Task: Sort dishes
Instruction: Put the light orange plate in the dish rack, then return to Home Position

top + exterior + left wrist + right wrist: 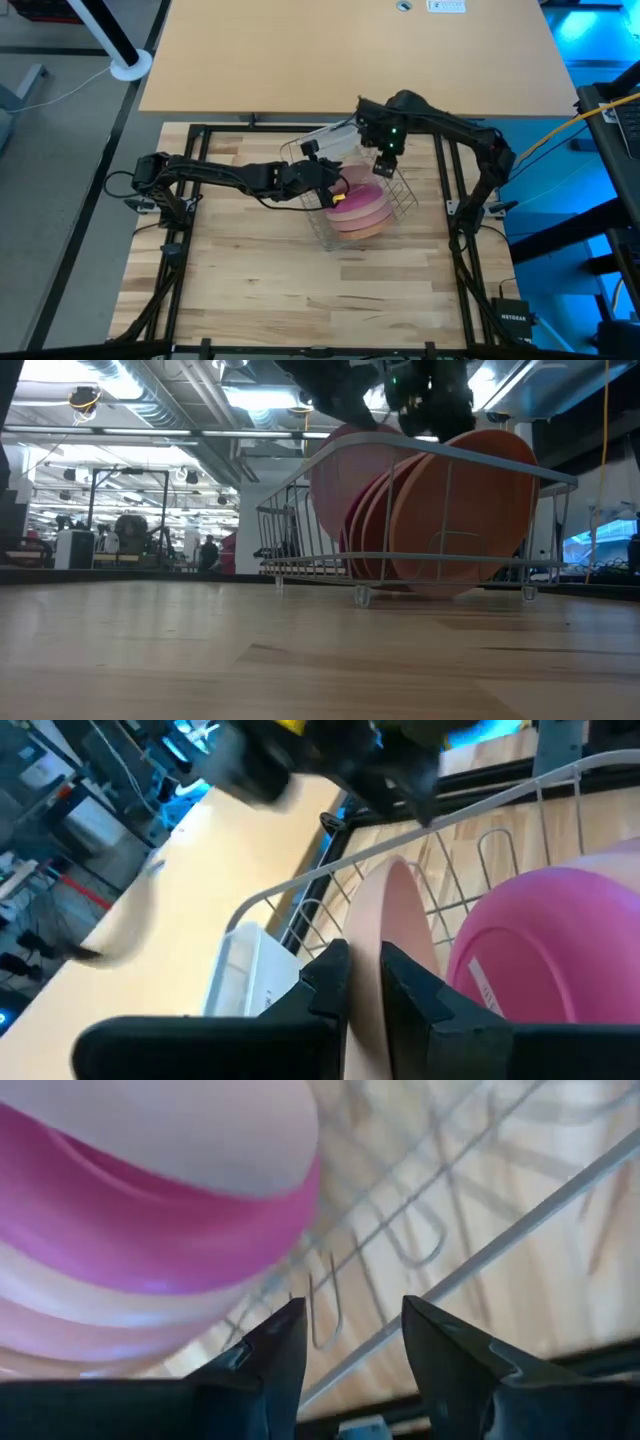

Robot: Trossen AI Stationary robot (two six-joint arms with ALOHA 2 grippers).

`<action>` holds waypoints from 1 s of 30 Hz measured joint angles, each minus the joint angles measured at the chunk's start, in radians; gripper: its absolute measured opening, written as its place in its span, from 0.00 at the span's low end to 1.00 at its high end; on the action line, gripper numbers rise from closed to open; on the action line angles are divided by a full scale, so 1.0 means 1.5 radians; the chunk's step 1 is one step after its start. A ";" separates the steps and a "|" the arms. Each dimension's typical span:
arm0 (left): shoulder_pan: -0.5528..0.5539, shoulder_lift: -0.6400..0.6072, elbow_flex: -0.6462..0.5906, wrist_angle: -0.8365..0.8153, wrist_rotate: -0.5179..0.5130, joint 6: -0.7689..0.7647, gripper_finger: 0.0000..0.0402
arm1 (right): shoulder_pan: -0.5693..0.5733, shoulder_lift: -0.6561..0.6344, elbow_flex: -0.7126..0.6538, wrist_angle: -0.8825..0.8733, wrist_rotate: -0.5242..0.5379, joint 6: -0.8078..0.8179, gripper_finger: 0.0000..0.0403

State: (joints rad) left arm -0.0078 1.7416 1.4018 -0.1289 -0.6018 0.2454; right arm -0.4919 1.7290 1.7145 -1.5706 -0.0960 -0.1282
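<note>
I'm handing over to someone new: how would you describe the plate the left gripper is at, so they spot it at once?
Find the silver wire rack in the middle of the wooden table, with plates standing on edge in it. The pale peach-pink plate is the end one on the left arm's side, its rim between the left gripper fingers, beside a magenta plate.

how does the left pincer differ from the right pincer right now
The left pincer straddles the rim of a pale peach-pink plate in the wire rack, fingers nearly closed on it; the right pincer holds nothing, with wire and wood showing through its gap. The left reaches into the rack from the left side; the right hangs over the rack's right edge. Both are dark two-finger pincers at the same rack.
</note>
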 joint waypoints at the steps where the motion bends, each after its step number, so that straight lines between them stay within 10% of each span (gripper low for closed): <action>1: 0.000 0.000 0.000 0.000 0.000 -0.003 0.07 | 0.000 0.000 0.020 0.001 0.000 0.000 0.42; 12: 0.013 0.003 -0.002 -0.003 0.164 -0.016 0.23 | 0.001 -0.001 0.234 0.000 0.000 0.021 0.42; 30: 0.073 0.046 -0.002 0.153 0.225 -0.029 0.29 | 0.001 0.000 0.372 0.007 -0.001 0.108 0.42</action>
State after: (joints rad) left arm 0.1013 1.8111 1.3987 0.1005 -0.2642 0.2019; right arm -0.4900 1.7287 2.2719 -1.5600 -0.0969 0.0338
